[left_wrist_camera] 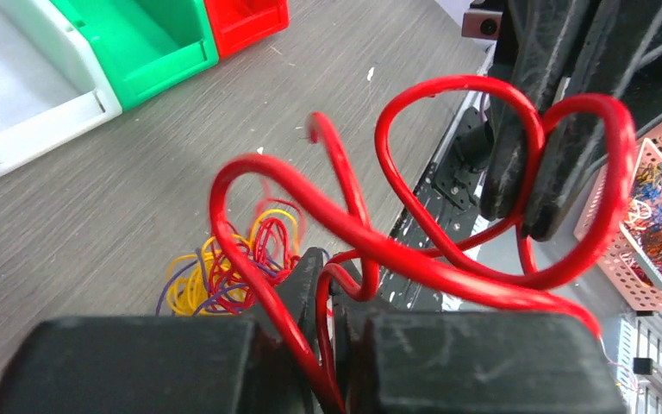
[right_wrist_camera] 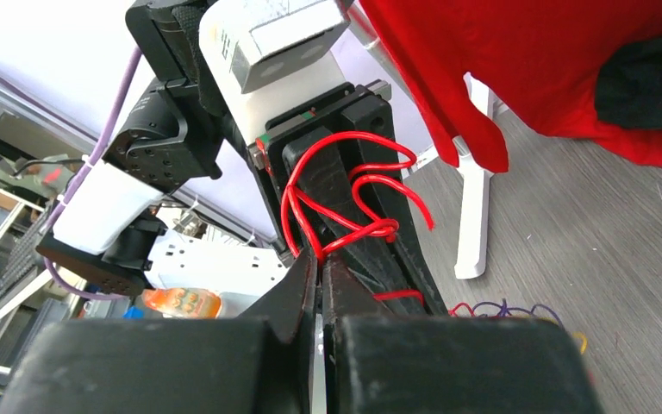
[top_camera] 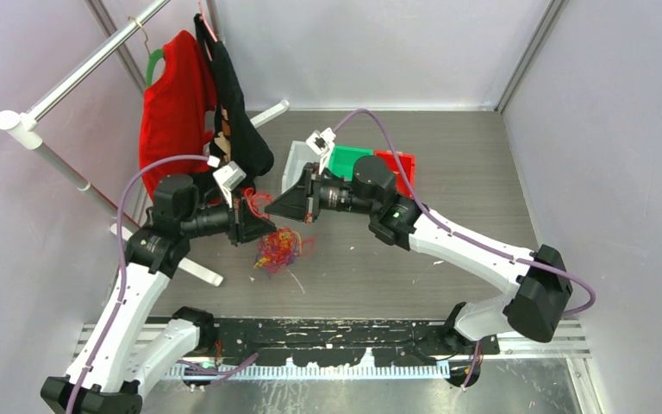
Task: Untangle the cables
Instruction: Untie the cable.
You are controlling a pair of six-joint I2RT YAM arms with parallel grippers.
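Observation:
The cables include one red cable (top_camera: 257, 201) stretched in loops between my two grippers, above the table. My left gripper (top_camera: 257, 226) is shut on one part of it (left_wrist_camera: 414, 259), with strands running between its jaws (left_wrist_camera: 332, 269). My right gripper (top_camera: 274, 212) is shut on another loop of it (right_wrist_camera: 345, 185), jaws pressed together (right_wrist_camera: 319, 255); its fingers (left_wrist_camera: 517, 138) show in the left wrist view. A tangled pile of red, yellow and purple cables (top_camera: 277, 248) lies on the table just below both grippers, and shows in the left wrist view (left_wrist_camera: 224, 272) and in the right wrist view (right_wrist_camera: 508, 310).
White (top_camera: 297, 164), green (top_camera: 345, 160) and red (top_camera: 401, 161) bins stand behind the right arm. A clothes rack (top_camera: 78, 73) with a red garment (top_camera: 172, 103) and a black one (top_camera: 237, 112) stands at the back left; its white foot (right_wrist_camera: 474, 216) lies near the pile. A pink basket (left_wrist_camera: 646, 233) sits beyond the table.

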